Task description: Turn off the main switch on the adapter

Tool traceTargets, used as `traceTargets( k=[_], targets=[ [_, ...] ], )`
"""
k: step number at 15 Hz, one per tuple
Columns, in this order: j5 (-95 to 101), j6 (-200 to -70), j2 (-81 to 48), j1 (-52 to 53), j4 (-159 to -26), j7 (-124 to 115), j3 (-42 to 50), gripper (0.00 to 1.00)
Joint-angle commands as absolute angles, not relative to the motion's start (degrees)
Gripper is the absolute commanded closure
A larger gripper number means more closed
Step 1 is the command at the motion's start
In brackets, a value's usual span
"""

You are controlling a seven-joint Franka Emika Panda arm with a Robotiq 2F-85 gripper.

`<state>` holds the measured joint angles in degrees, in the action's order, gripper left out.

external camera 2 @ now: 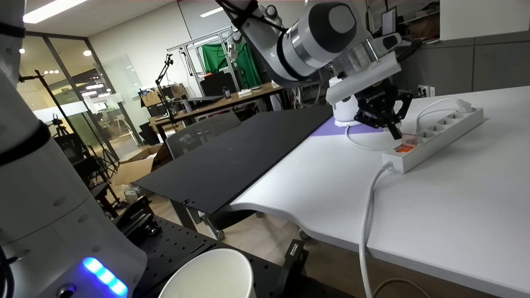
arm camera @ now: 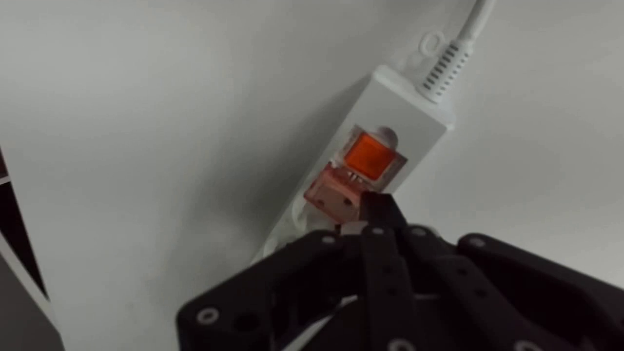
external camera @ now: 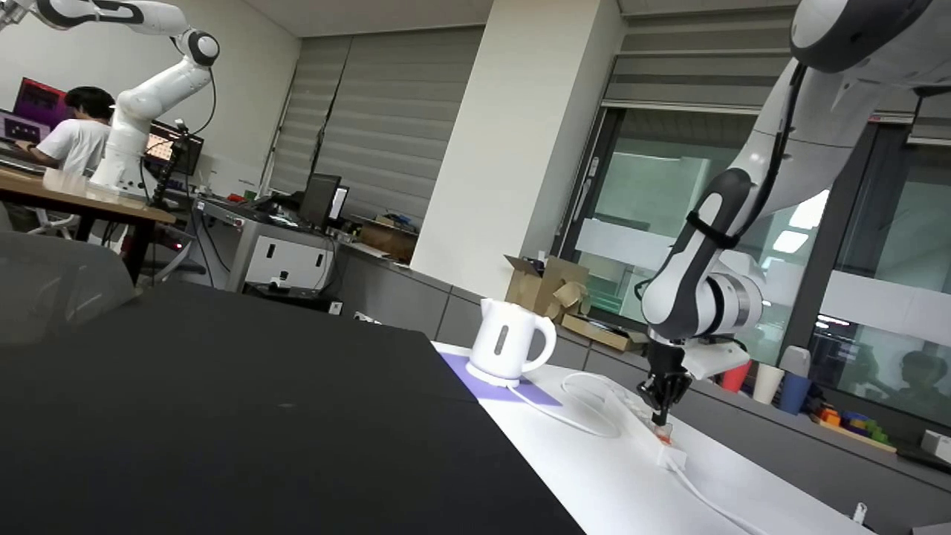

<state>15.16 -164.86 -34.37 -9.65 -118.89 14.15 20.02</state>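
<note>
"What surrounds the kettle (external camera: 501,343) in an exterior view?"

"A purple sheet (external camera: 490,391) under it, a cardboard box (external camera: 529,288) at one o'clock, a red cup (external camera: 735,377) and a blue cup (external camera: 795,394) at three, a dark-haired person (external camera: 83,141) at ten."

"And from the centre of an exterior view?"

"Green cloth (external camera 2: 213,58) at eleven, white cup (external camera 2: 211,274) at seven."
</note>
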Motion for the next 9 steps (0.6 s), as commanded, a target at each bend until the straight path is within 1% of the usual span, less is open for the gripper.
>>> traceTargets(
  k=[1, 3, 5, 9],
  targets=[
    [22.4, -159.0, -34.0, -0.6, -114.2, 5.4, 28.5, 1.00],
    [24.7, -153.3, -33.7, 1.0, -111.1, 3.2, 29.5, 1.00],
    [24.0, -143.9, -32.4, -0.6, -107.6, 5.0, 26.4, 1.00],
    [12.6, -124.9, -32.8, 0.4, -99.9, 15.1, 26.4, 1.00]
  ],
)
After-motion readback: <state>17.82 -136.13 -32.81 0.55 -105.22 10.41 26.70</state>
